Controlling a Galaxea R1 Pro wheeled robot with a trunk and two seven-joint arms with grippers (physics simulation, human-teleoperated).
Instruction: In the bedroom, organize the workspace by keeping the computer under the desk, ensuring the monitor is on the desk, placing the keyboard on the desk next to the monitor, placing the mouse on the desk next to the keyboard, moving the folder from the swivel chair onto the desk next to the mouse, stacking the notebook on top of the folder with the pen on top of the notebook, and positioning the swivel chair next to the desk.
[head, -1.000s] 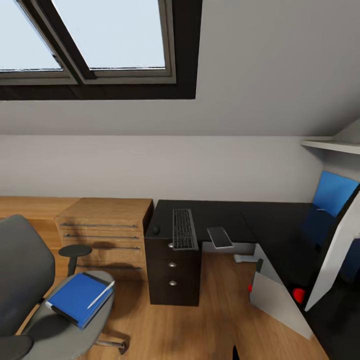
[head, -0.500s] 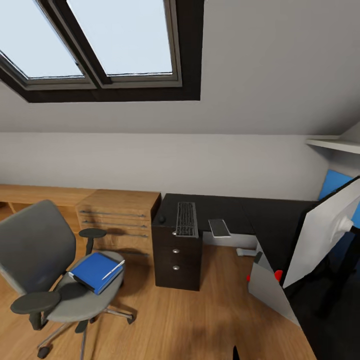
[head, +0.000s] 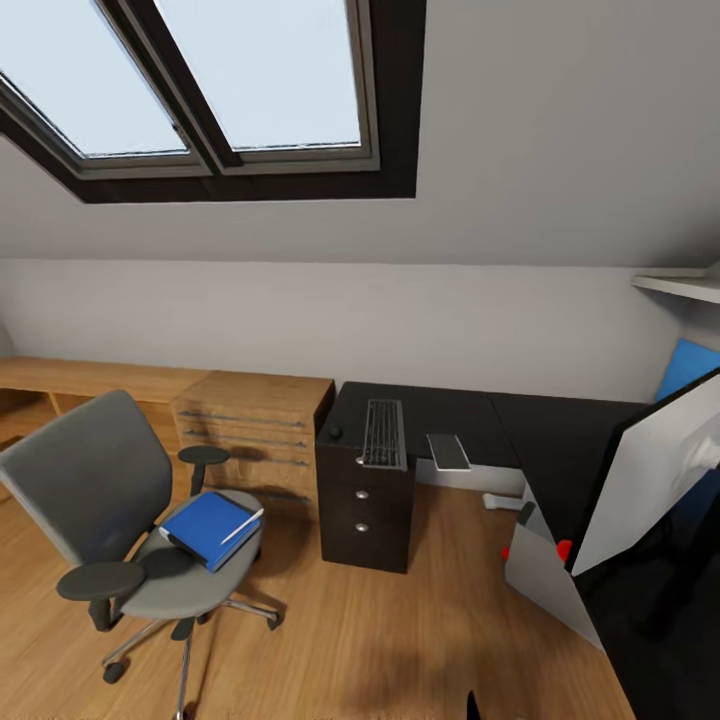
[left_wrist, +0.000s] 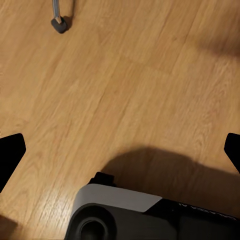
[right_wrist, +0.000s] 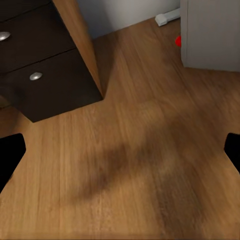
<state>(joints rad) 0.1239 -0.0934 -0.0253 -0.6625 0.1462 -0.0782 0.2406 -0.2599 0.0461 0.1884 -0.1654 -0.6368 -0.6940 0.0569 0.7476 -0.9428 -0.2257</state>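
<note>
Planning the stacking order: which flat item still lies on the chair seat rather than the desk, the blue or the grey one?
The blue folder, lying on the swivel chair with the pen on it; the grey notebook lies on the desk.

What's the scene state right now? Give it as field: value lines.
folder: blue folder lies on the swivel chair seat
pen: white pen rests on the folder
keyboard: keyboard on the desk, above the drawer unit
mouse: small dark mouse on the desk beside the keyboard
notebook: grey notebook on the desk, apart from the keyboard
monitor: monitor at the desk's near wing, pale back facing the camera
computer: grey computer on the floor by the desk
left tool: open, over bare floor
right tool: open, over bare floor
</note>
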